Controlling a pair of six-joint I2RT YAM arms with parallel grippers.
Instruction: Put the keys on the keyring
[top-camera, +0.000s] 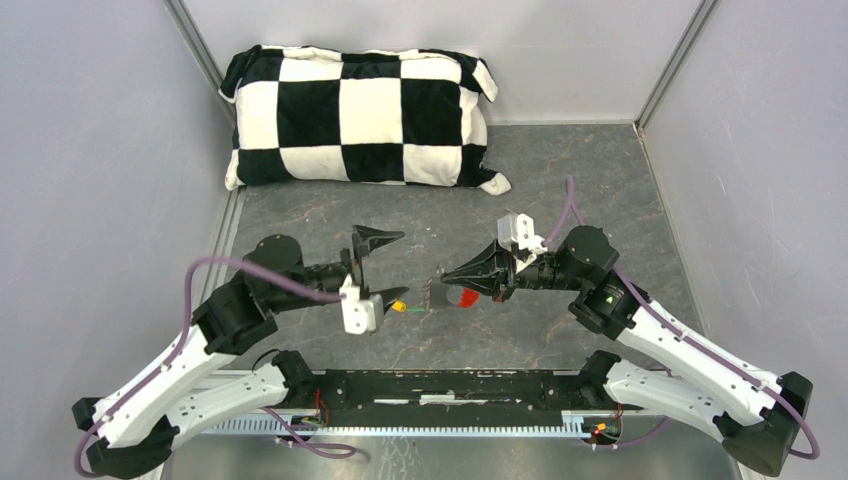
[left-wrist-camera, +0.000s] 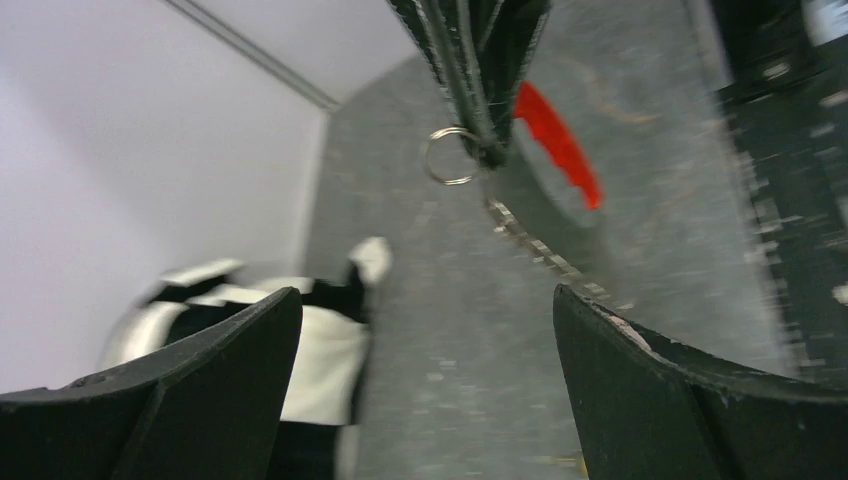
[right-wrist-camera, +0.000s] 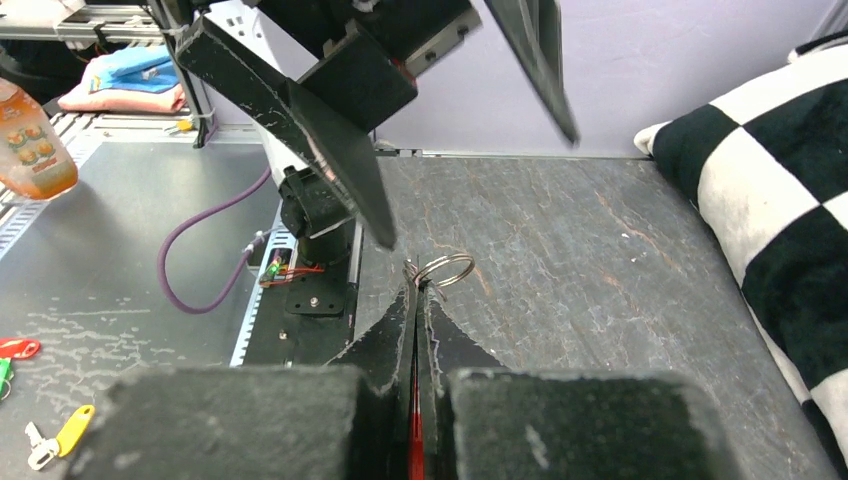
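Note:
The keyring hangs from my right gripper (top-camera: 447, 275), which is shut on it; its red tag (top-camera: 466, 297) and grey chain (top-camera: 430, 291) dangle just below the fingertips. In the right wrist view the metal ring (right-wrist-camera: 445, 268) sticks out past the closed tips, and red shows between the jaws. My left gripper (top-camera: 400, 266) faces it from the left, open wide and holding nothing. From the left wrist the ring (left-wrist-camera: 447, 155), tag (left-wrist-camera: 560, 140) and chain (left-wrist-camera: 540, 250) show ahead of the spread fingers (left-wrist-camera: 230, 380). The yellow key (top-camera: 398, 306) lies on the mat by the left gripper's near finger, a small green key (top-camera: 416, 311) beside it.
A black-and-white checked pillow (top-camera: 360, 115) lies at the back of the dark slate mat (top-camera: 560, 190). Grey walls close in both sides. Beyond the mat, the right wrist view shows a metal bench with an orange bottle (right-wrist-camera: 30, 130) and spare coloured key tags (right-wrist-camera: 60, 435).

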